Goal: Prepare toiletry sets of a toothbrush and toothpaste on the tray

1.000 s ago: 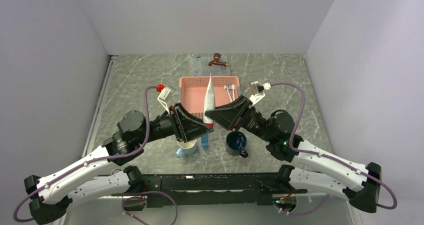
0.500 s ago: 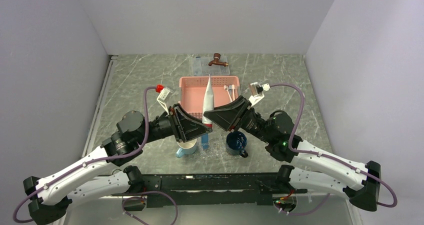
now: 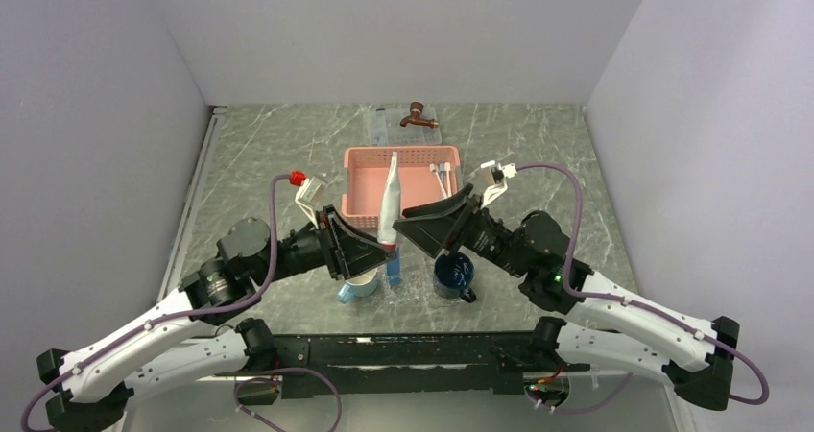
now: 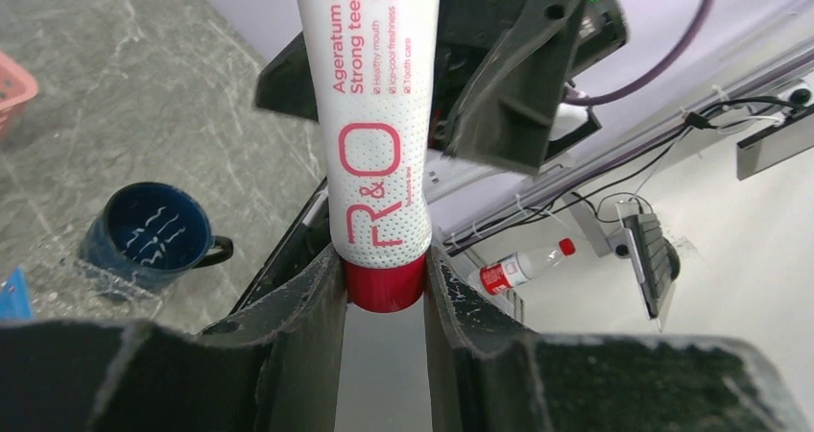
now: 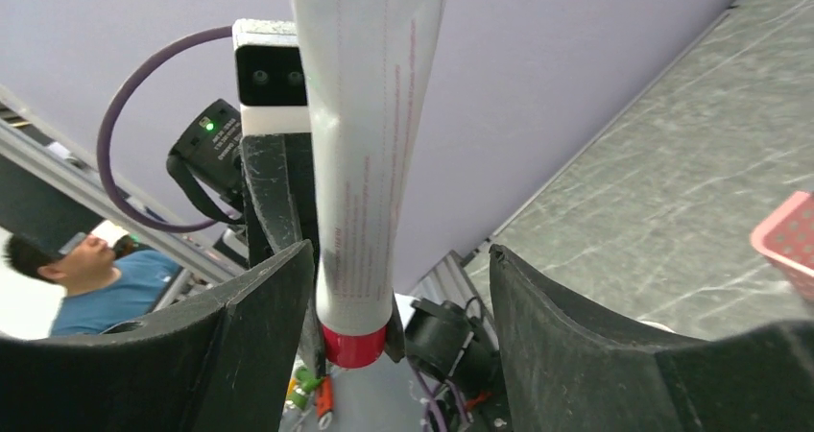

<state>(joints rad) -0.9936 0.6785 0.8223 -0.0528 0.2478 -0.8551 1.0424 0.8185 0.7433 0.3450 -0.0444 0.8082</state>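
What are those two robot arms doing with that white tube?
The left gripper pinches a white toothpaste tube by its red cap, holding it up in the air near the pink basket. The right gripper has its jaws wide open around the tube, not squeezing it.

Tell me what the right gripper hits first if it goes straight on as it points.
Probably the white toothpaste tube standing between its open fingers; the left gripper, holding its red cap, sits just behind.
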